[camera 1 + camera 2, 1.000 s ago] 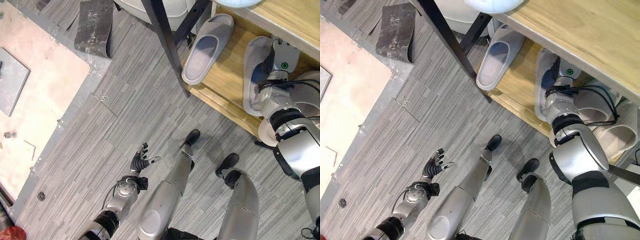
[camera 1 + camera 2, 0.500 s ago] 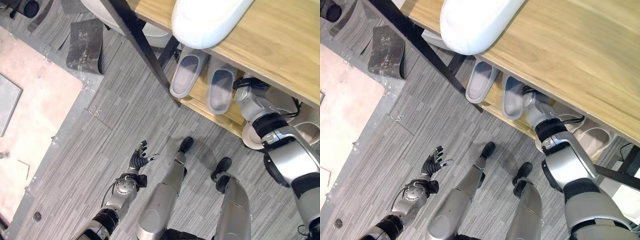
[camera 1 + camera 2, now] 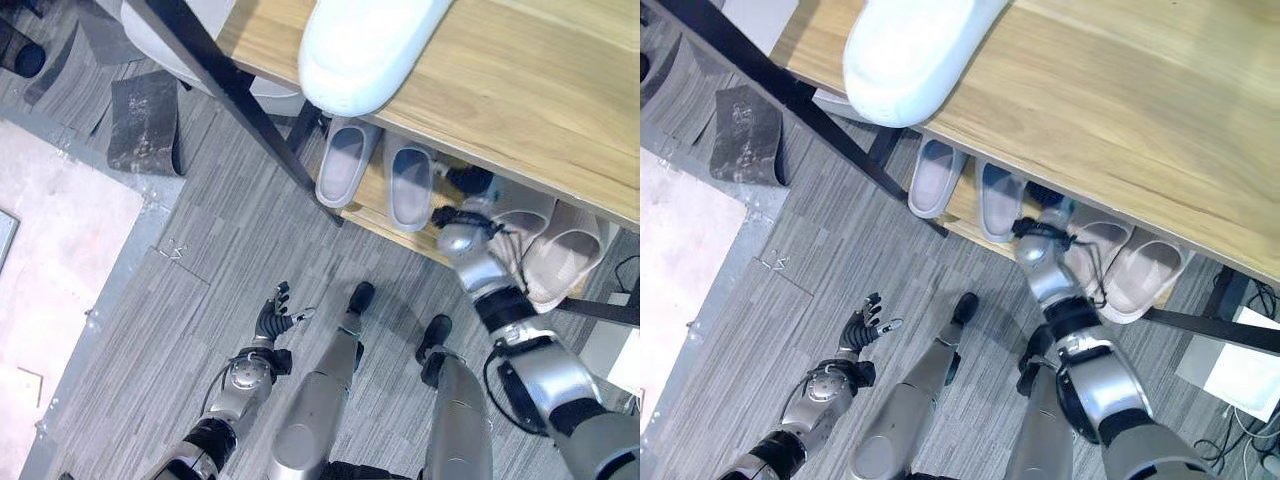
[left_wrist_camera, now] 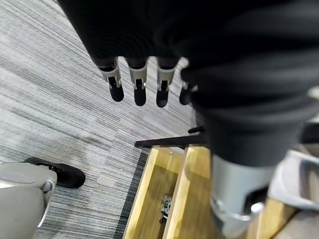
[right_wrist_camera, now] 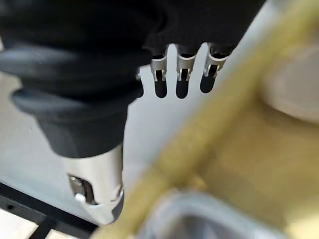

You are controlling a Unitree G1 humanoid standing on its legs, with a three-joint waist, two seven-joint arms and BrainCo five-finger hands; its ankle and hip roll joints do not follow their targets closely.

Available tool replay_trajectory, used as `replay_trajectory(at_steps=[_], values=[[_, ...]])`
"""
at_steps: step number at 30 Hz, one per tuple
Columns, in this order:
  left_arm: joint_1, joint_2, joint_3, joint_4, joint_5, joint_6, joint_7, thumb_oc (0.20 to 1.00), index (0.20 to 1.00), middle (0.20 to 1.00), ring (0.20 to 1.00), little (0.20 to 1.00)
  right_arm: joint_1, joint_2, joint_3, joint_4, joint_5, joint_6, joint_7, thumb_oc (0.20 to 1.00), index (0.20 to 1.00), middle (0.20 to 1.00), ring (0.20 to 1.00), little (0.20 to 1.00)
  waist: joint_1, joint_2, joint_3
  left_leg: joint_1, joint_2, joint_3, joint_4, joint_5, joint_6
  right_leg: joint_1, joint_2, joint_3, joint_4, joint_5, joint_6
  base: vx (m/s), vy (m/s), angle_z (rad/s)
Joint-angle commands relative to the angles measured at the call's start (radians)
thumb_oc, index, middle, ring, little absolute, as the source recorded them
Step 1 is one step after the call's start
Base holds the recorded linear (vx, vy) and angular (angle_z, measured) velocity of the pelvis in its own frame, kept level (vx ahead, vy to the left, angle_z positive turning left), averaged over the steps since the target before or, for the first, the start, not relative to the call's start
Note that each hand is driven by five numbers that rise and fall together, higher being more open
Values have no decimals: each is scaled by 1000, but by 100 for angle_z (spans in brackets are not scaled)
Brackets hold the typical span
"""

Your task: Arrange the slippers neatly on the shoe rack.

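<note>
The shoe rack (image 3: 540, 90) has a wooden top shelf with a white slipper (image 3: 365, 45) on it. Two grey slippers (image 3: 345, 160) (image 3: 410, 185) stand side by side on the lower shelf, toes inward. Two beige slippers (image 3: 520, 215) (image 3: 570, 250) lie to their right. My right hand (image 3: 468, 183) reaches under the top shelf between the second grey slipper and the beige pair. In the right wrist view its fingers (image 5: 182, 74) are straight and hold nothing. My left hand (image 3: 275, 318) hangs open over the floor, its fingers (image 4: 139, 84) spread.
The rack's black leg (image 3: 240, 100) slants down to the grey plank floor. Dark mat pieces (image 3: 145, 125) lie at the left beside a pale board (image 3: 50, 280). A white sheet (image 3: 1240, 370) lies right of the rack.
The camera has shifted, bringing more of the top shelf and white slipper into view. The second grey slipper now stands straight beside the first, and my right hand has come off it to the right.
</note>
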Motion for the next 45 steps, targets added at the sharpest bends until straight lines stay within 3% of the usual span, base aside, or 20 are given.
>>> replay_trajectory(at_steps=[1, 6, 8, 17, 18, 24, 25, 27, 28, 30, 31, 36, 37, 38, 39, 40, 41, 42, 43, 45], values=[[-5, 5, 11, 33, -29, -14, 5, 1000, 1000, 1000, 1000, 1000, -27, -22, 4, -4, 137, -132, 69, 1000, 1000, 1000, 1000, 1000, 24, -10, -15, 14, -7, -6, 15, -81, 20, 97, -14, 1, -50, -40, 55, 0, 6, -13], [-61, 5, 14, 88, -55, -7, 10, 1000, 1000, 1000, 1000, 1000, -140, 58, -16, 215, 470, -201, 169, 1000, 1000, 1000, 1000, 1000, 51, -1, -10, 18, -9, -3, 9, -78, 16, 101, -15, -6, -57, -38, 56, 1, 0, -1], [-68, 5, 19, 96, -58, -8, 10, 1000, 1000, 1000, 1000, 1000, -150, 60, -7, 219, 480, -200, 181, 1000, 1000, 1000, 1000, 1000, 54, -1, -9, 19, -9, -3, 9, -79, 16, 103, -15, -6, -58, -38, 56, 0, 0, 0], [-181, 4, 22, 116, -73, 10, 5, 1000, 1000, 1000, 1000, 1000, -206, 219, 78, 185, 899, -230, 442, 1000, 1000, 1000, 1000, 1000, 80, -16, 6, 6, -7, 12, 30, -86, 9, 96, -8, 8, -56, -41, 47, 13, -8, 0], [-180, 6, 24, 109, -79, 11, -1, 1000, 1000, 1000, 1000, 1000, -216, 223, 84, 187, 923, -229, 463, 1000, 1000, 1000, 1000, 1000, 84, -20, 6, 16, -5, 18, 36, -115, 10, 102, -7, 15, -45, -70, 50, 81, -52, -4], [-109, 25, 44, 34, -122, 6, -39, 1000, 1000, 1000, 1000, 1000, -233, 171, 95, 124, 891, -228, 476, 1000, 1000, 1000, 1000, 1000, 92, -5, 21, 1, -10, 15, 37, -83, 10, 94, -11, 10, -45, -45, 46, -17, 7, -3], [-107, 24, 45, 35, -122, 7, -39, 1000, 1000, 1000, 1000, 1000, -231, 172, 96, 124, 891, -228, 476, 1000, 1000, 1000, 1000, 1000, 91, -11, 20, 13, -8, 19, 43, -113, 11, 104, -10, 15, -37, -73, 49, 0, 0, 0], [-77, 30, 52, 25, -119, 6, -44, 1000, 1000, 1000, 1000, 1000, -223, 146, 105, 93, 834, -220, 464, 1000, 1000, 1000, 1000, 1000, 88, -7, 22, 6, -9, 16, 35, -83, 11, 99, -10, 11, -50, -43, 45, -33, 25, 2], [-57, 31, 59, 28, -110, 6, -40, 1000, 1000, 1000, 1000, 1000, -204, 106, 128, 45, 721, -205, 440, 1000, 1000, 1000, 1000, 1000, 79, -14, 21, 19, -3, 20, 27, -82, 12, 108, -6, 15, -62, -38, 45, 0, 0, 0], [-49, 28, 66, 31, -109, 6, -36, 1000, 1000, 1000, 1000, 1000, -186, 96, 137, 16, 686, -200, 432, 1000, 1000, 1000, 1000, 1000, 73, -19, 20, 25, 0, 24, 23, -82, 12, 114, -3, 17, -70, -34, 46, 0, 0, 0], [-40, 24, 82, 38, -101, 6, -25, 1000, 1000, 1000, 1000, 1000, -154, 54, 163, -59, 544, -171, 409, 1000, 1000, 1000, 1000, 1000, 56, -33, 15, 42, 11, 34, 11, -82, 12, 126, 4, 24, -87, -25, 49, 22, 3, -5], [-30, 11, 120, 46, -81, 12, 4, 1000, 1000, 1000, 1000, 1000, -27, 9, 168, -209, 336, -129, 390, 1000, 1000, 1000, 1000, 1000, 17, -63, 0, 91, 36, 71, -16, -84, 13, 168, 21, 42, -137, -2, 56, 32, 7, -21], [12, -39, 99, 79, -24, 17, 35, 1000, 1000, 1000, 1000, 1000, 88, 23, 161, -272, 288, -133, 387, 1000, 1000, 1000, 1000, 1000, -1, -78, -13, 124, 48, 82, -40, -82, 13, 201, 29, 38, -169, 12, 61, 62, -50, -47], [-3, 69, 59, -110, 394, -43, 240, 1000, 1000, 1000, 1000, 1000, 165, 17, 147, -250, 272, -159, 364, 1000, 1000, 1000, 1000, 1000, -1, -81, -19, 143, 54, 88, -53, -86, 10, 221, 31, 37, -186, 13, 64, 56, -45, -47], [-2, 69, 59, -111, 395, -42, 241, 1000, 1000, 1000, 1000, 1000, 165, 17, 147, -250, 272, -159, 364, 1000, 1000, 1000, 1000, 1000, -2, -81, -25, 139, 53, 86, -59, -79, 11, 217, 31, 35, -193, 19, 65, 56, -43, -28], [-20, 62, 85, -91, 322, 30, 186, 1000, 1000, 1000, 1000, 1000, 243, -11, 145, -365, 252, -149, 400, 1000, 1000, 1000, 1000, 1000, -22, -91, -39, 157, 63, 95, -78, -74, 9, 236, 37, 34, -216, 30, 71, 81, -29, -17], [146, -30, 55, -65, -25, 20, -7, 1000, 1000, 1000, 1000, 1000, 296, 12, 158, -300, 292, -121, 426, 1000, 1000, 1000, 1000, 1000, -24, -81, -62, 194, 71, 100, -111, -65, 10, 274, 40, 28, -256, 44, 75, 84, -32, -11], [147, -30, 55, -65, -25, 20, -7, 1000, 1000, 1000, 1000, 1000, 295, 13, 158, -300, 292, -122, 426, 1000, 1000, 1000, 1000, 1000, -24, -81, -64, 192, 71, 99, -114, -61, 10, 273, 40, 27, -259, 47, 75, 83, -12, -32], [106, -49, 54, 133, 114, 69, 26, 1000, 1000, 1000, 1000, 1000, 288, 26, 163, -241, 314, -123, 465, 1000, 1000, 1000, 1000, 1000, -33, -87, -75, 219, 84, 107, -137, -58, 5, 293, 44, 30, -279, 49, 76, 77, -15, -36], [111, -42, 73, 7, 109, 87, 17, 1000, 1000, 1000, 1000, 1000, 453, -7, 170, -340, 349, -110, 513, 1000, 1000, 1000, 1000, 1000, -68, -105, -134, 278, 101, 131, -196, -49, 2, 342, 59, 37, -344, 70, 81, 194, -59, -23]])
